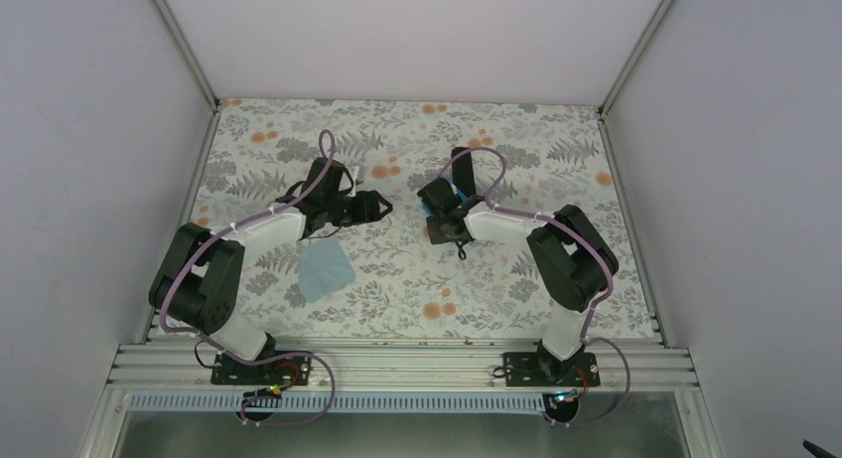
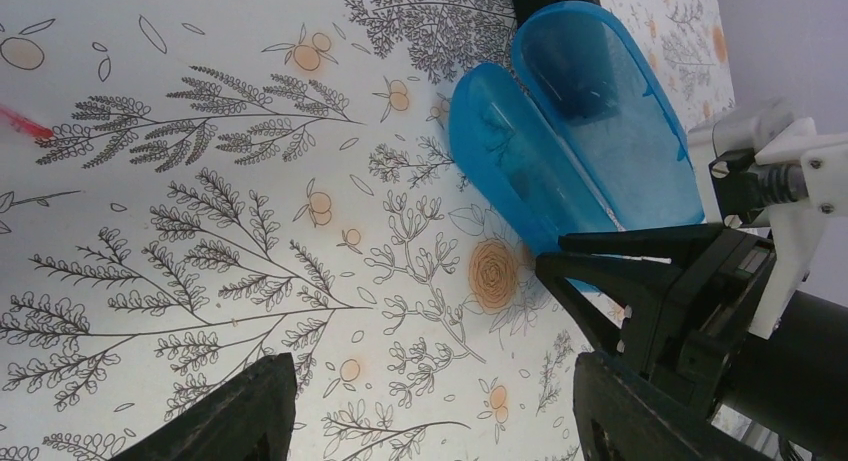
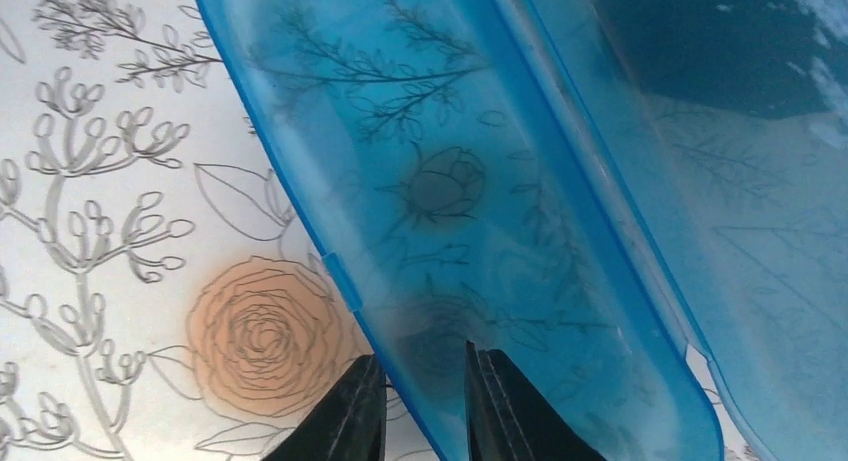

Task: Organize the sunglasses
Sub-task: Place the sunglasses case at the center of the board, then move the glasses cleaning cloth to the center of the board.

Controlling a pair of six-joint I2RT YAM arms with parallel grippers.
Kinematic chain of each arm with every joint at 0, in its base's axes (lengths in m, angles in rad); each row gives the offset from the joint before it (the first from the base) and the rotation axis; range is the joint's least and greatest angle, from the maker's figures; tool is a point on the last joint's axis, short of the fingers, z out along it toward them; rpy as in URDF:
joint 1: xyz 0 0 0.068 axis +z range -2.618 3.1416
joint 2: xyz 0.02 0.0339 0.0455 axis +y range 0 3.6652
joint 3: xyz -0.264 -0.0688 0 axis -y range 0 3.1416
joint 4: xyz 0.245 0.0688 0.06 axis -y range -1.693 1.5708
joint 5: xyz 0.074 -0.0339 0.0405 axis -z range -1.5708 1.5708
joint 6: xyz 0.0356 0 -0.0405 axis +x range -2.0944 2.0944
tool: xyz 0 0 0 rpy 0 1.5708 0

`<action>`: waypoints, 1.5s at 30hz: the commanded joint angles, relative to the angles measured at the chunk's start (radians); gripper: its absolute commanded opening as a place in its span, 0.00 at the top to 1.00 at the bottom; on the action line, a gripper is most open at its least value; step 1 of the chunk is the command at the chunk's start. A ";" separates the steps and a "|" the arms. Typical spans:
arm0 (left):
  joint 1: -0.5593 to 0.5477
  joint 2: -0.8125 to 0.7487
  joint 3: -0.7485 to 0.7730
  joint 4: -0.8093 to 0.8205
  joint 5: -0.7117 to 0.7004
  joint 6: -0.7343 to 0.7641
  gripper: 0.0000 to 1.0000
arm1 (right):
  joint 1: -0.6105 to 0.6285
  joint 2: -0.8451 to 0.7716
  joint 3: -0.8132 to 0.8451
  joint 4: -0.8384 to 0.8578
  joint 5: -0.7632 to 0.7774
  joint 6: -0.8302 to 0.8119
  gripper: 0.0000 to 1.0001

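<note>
the open blue case (image 3: 560, 181) lies on the floral table (image 2: 200, 231), its rim loose between the narrowly set fingers of the right hand (image 3: 420, 366). the left hand (image 2: 432, 371) is spread wide, holding nothing. of the sunglasses (image 2: 22, 122) only a pink-red tip is seen on the table, at the left edge of the left wrist view, well apart from the case.
</note>
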 commanded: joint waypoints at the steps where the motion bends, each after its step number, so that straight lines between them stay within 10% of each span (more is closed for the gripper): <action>1: 0.002 -0.030 0.013 0.004 -0.006 0.015 0.31 | -0.011 -0.003 0.005 -0.021 0.099 -0.008 0.77; 10: 0.002 -0.041 0.015 -0.006 -0.008 0.017 0.31 | -0.019 0.005 0.004 -0.009 0.171 -0.137 0.71; 23: 0.002 -0.267 -0.010 -0.077 -0.335 -0.079 0.31 | 0.093 -0.247 0.007 0.027 -0.231 -0.068 0.46; 34: 0.002 -0.646 0.021 -0.215 -0.704 -0.122 0.31 | 0.414 0.086 0.264 0.042 -0.245 0.011 0.54; 45: 0.003 -0.751 0.066 -0.297 -0.767 -0.105 0.29 | 0.496 0.371 0.526 -0.141 0.004 0.056 0.60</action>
